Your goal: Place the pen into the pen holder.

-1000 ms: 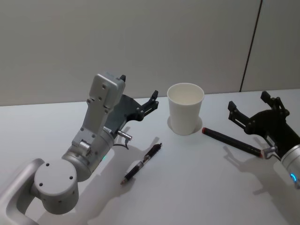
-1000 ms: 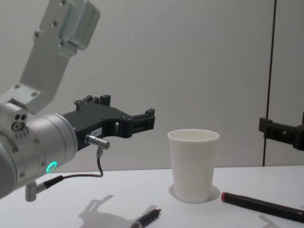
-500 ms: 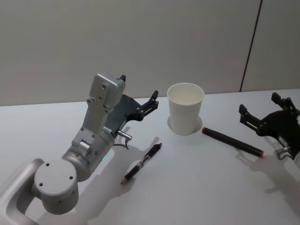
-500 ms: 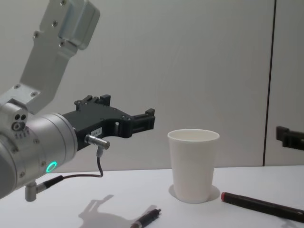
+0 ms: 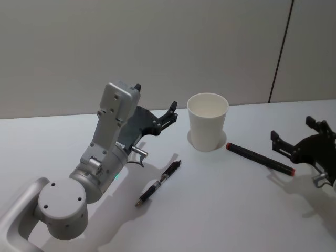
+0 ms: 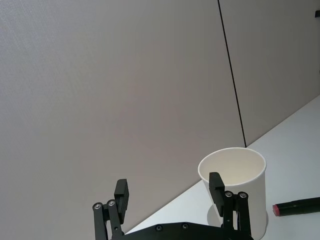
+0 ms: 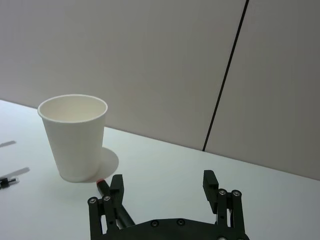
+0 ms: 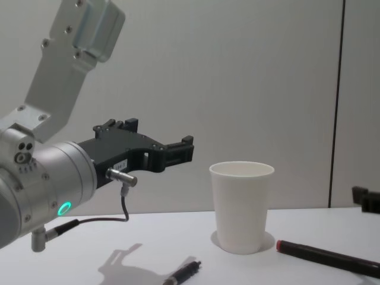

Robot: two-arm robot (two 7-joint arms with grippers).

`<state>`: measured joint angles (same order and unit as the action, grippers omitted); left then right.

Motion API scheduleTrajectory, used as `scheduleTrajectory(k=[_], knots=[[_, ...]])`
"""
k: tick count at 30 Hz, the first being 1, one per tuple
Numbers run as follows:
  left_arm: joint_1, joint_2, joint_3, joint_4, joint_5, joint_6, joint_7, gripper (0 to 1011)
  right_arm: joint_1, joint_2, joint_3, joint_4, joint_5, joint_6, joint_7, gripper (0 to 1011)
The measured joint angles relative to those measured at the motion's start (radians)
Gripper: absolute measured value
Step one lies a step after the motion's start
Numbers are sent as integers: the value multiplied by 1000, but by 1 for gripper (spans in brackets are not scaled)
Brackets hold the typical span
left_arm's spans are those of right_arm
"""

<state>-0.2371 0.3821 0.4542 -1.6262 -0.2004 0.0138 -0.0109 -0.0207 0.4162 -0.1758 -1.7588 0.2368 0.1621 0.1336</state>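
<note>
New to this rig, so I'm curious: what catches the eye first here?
The white cup stands upright in the middle of the table. The bulky left arm rises on the left, its open left tool held in the air left of the cup. A thin pen lies in front of the cup, and a red-tipped marker lies to its right, near the open right tool.

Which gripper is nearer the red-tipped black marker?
Right. The right gripper, open, hovers just right of the marker's end; the left gripper, open, is beyond the paper cup, farther off.
</note>
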Motion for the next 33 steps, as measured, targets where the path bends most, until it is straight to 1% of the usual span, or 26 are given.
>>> scheduleTrajectory(k=[3,5,11,13,15,20,28,33], knots=[[0,0,0,0,0,0,0,1001,6,-3,-4,8,-9,16,10,1001],[0,0,0,0,0,0,0,1001,18,-9,-9,22,-23,36,23,1001],[0,0,0,0,0,0,0,1001,44,-25,-21,56,-50,73,45,1001],[0,0,0,0,0,0,0,1001,47,-27,-23,60,-55,78,48,1001],[0,0,0,0,0,0,0,1001,60,-36,-28,79,-69,96,57,1001],[0,0,0,0,0,0,0,1001,82,-49,-38,111,-90,121,71,1001],[0,0,0,0,0,0,0,1001,110,-68,-51,158,-119,148,92,1001],[0,0,0,0,0,0,0,1001,125,-78,-58,184,-131,156,107,1001]])
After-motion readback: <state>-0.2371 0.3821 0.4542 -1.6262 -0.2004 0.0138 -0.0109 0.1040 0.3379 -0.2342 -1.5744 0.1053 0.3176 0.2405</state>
